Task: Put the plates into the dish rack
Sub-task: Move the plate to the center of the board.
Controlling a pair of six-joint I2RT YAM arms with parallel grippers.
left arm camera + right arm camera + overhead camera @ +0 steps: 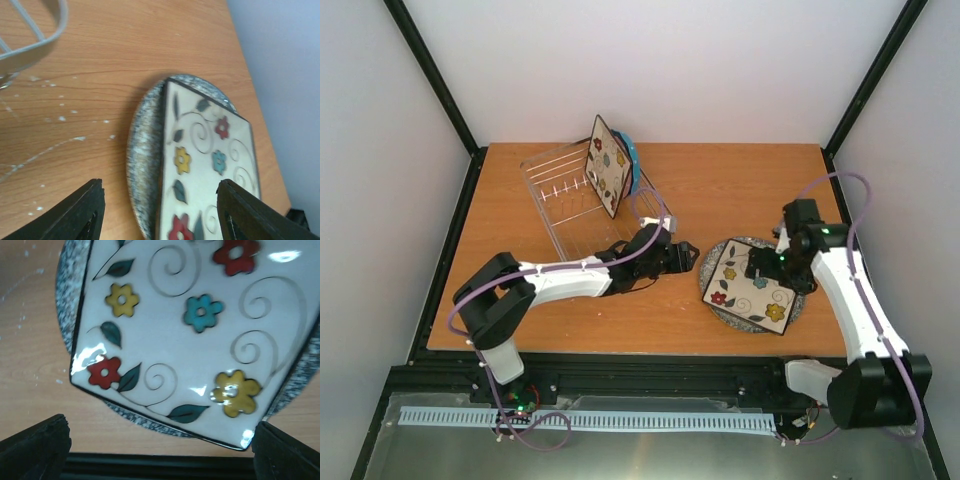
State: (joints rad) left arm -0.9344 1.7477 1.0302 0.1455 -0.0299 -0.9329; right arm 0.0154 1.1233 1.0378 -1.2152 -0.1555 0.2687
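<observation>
On the bench (740, 180), right hand (160, 426) hovers open over square plate (752, 288) atop grey plate (141, 150), probably for pickup; left hand (160, 189) also open.

Table (520, 295) from above. Rack (560, 205) at rear left, with 2 plates upright at its right end: front plate (607, 166), rear plate (634, 153) just behind it. At front right, upper plate (755, 290) lies flat on lower plate (711, 262). Left gripper (688, 256) sits between rack and stack; right gripper (762, 268) is over the stack.
</observation>
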